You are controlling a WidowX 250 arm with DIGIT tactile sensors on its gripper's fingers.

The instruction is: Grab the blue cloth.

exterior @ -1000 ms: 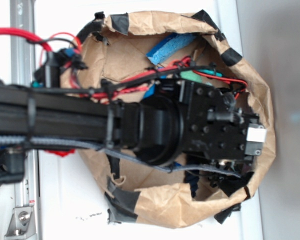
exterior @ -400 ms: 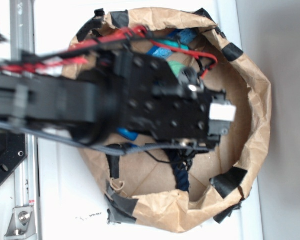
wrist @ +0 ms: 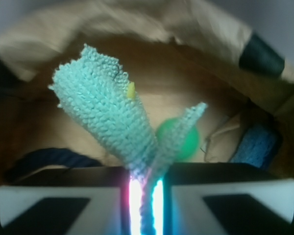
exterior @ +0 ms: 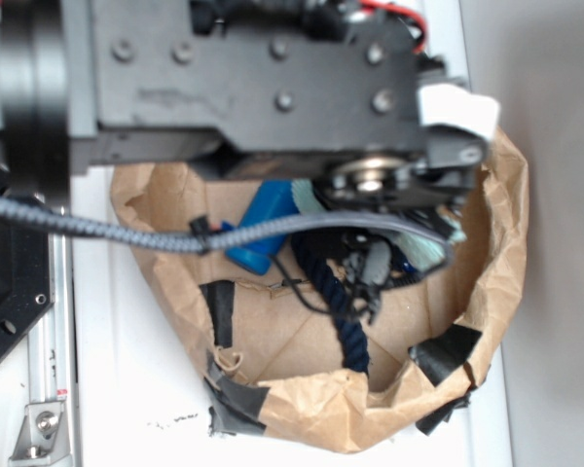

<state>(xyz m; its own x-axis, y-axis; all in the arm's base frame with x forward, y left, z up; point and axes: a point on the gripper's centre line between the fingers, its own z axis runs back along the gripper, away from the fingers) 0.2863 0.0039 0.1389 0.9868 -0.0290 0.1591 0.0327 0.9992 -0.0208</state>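
Observation:
The blue cloth [wrist: 108,107], a light teal terry towel with a small yellow spot, is pinched between my gripper [wrist: 146,196] and sticks out beyond the jaws, clear of the bag floor. Its folds fan out left and right of the pinch. In the exterior view the arm fills the top of the frame close to the camera. There, bits of the blue cloth [exterior: 436,250] show under the wrist beside the dark gripper [exterior: 370,272]. All of it is over the brown paper bag [exterior: 506,243].
Inside the bag lie a blue plastic bottle [exterior: 263,229], a dark navy rope [exterior: 350,336], a green ball [wrist: 181,139] and a blue sponge [wrist: 257,144]. Black tape patches [exterior: 448,352] mark the bag rim. A metal rail [exterior: 39,389] runs along the left.
The arm has risen toward the exterior camera and shifted across the bag. It now covers the top of the frame. The bottle and rope, partly hidden before, are uncovered.

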